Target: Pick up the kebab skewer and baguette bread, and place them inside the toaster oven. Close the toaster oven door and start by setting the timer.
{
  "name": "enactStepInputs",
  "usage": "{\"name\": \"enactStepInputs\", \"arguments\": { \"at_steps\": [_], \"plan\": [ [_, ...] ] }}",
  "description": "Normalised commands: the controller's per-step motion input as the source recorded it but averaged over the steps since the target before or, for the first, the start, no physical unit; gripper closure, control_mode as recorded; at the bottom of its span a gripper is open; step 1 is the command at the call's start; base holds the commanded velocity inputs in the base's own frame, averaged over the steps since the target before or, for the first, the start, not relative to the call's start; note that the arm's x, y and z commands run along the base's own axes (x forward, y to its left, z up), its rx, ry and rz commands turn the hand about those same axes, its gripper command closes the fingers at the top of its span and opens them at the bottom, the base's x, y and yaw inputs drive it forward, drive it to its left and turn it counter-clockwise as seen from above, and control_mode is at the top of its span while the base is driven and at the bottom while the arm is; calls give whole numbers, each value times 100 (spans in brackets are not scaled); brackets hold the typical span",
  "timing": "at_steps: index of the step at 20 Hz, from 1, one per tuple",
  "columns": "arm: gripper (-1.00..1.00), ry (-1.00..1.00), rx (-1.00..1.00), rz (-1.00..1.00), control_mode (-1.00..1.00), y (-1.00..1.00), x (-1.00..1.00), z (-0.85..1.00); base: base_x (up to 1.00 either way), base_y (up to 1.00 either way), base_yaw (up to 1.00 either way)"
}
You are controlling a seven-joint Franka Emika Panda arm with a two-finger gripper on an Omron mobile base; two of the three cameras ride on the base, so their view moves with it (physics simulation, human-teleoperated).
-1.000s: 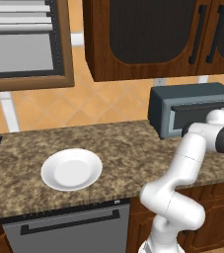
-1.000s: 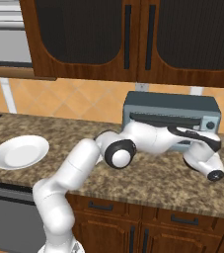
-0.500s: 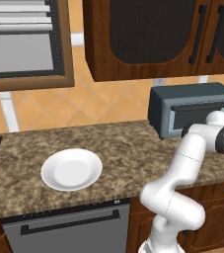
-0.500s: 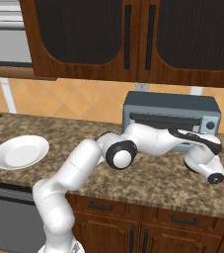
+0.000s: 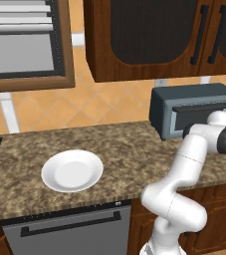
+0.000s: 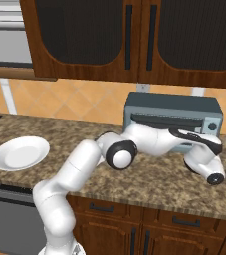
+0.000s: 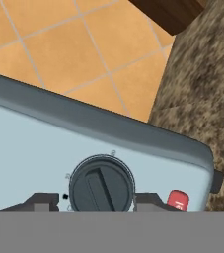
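Observation:
The toaster oven (image 5: pixel 194 112) (image 6: pixel 171 107) stands at the back of the counter, and its door (image 6: pixel 164 127) is closed, dark glass upright. My arm reaches across the front to the oven's right end. In the hand view my gripper (image 7: pixel 101 202) sits at the control panel (image 7: pixel 34 153), one dark fingertip (image 7: pixel 44 202) on each side of the round timer knob (image 7: pixel 101 185), close against its rim. A red button (image 7: pixel 177 198) lies just beside the knob. The kebab skewer and the baguette bread are out of view.
A white plate (image 5: pixel 72 171) (image 6: pixel 20 153) lies bare on the granite counter (image 5: pixel 129 149) to the left. Dark wooden cabinets (image 6: pixel 134 35) hang above the oven. A dishwasher front (image 5: pixel 69 229) sits below the counter edge.
The wrist has shifted very slightly at the oven's right end. Nothing else has moved.

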Motion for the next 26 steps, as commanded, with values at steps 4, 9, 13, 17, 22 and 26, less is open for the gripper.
{"name": "enactStepInputs", "arguments": {
  "at_steps": [4, 9, 13, 17, 22, 26],
  "plan": [
    [100, 12, 37, -8, -100, 0, 61, 60, 0, 0, 0],
    [100, 6, 21, -2, -100, -1, 75, 67, 0, 0, 0],
    [100, 0, 2, 0, -100, 0, 76, 60, 0, 0, 0],
    [100, -1, 0, 0, -100, 0, 78, 59, 0, 0, 0],
    [100, -1, 6, -2, -100, 2, 83, 72, 0, 0, 0],
    [100, 3, 26, -12, -100, 5, 86, 76, 0, 0, 0]
  ]
}}
